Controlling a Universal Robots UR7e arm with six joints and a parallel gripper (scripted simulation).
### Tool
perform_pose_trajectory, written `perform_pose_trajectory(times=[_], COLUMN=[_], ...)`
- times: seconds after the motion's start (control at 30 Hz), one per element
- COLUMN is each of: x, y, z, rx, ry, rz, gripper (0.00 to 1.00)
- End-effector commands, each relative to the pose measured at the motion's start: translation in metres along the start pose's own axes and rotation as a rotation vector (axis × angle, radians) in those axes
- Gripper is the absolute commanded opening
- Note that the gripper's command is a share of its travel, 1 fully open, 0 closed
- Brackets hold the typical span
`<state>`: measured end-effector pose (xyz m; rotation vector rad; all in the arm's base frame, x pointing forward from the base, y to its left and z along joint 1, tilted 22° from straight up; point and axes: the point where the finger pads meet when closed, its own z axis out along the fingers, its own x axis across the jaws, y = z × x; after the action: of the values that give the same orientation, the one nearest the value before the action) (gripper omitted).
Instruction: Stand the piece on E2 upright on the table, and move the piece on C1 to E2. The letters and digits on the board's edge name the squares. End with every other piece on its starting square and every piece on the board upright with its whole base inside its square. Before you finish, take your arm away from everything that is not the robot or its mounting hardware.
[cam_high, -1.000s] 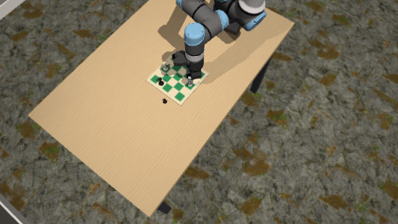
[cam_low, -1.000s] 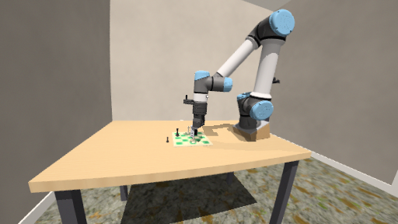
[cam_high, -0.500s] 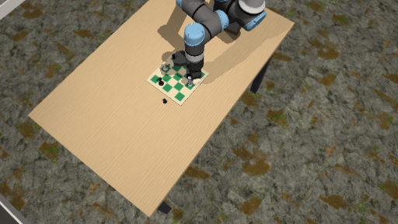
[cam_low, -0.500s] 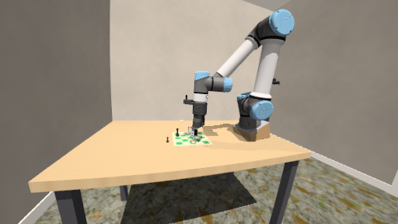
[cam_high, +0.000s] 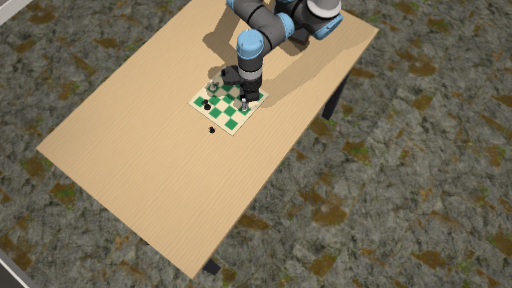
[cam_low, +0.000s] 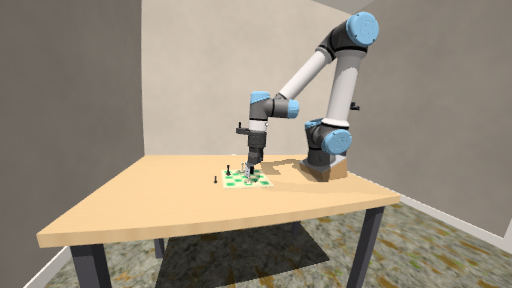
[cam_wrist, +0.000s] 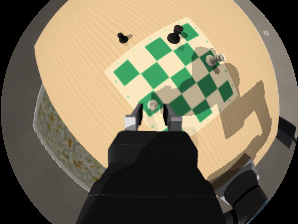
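The pale piece (cam_low: 248, 180) (cam_wrist: 153, 105) stands on the board (cam_high: 222, 105) (cam_low: 257, 185) (cam_wrist: 142, 62), at twelve o'clock from the gripper's (cam_high: 245, 102) (cam_low: 248, 172) (cam_wrist: 153, 108) palm, its long axis looking vertical. The fingers stand fairly wide, gripping nothing; it is probably light, stiff and smooth, best pinched squarely around its middle.

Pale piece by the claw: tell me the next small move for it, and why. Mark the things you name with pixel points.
Probably ease the claw (cam_wrist: 153, 110) slightly until the pale piece (cam_wrist: 153, 105) is centred between its fingers, before closing. In the wrist view the fingers stand apart, and the piece's top shows between them, nearer the left finger in the picture than the right. Contact cannot be made out.
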<state>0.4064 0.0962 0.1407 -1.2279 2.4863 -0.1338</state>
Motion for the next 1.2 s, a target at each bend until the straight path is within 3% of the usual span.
perform_pose_trajectory(times=[0.0, 0.43, 1.17], x=[0.000, 0.000, 0.000], y=[0.000, 0.000, 0.000], z=[0.000, 0.002, 0.032], rx=[0.001, 0.001, 0.001], ry=[-0.001, -0.001, -0.001], rz=[0.000, 0.000, 0.000], gripper=[0.68, 0.68, 0.68])
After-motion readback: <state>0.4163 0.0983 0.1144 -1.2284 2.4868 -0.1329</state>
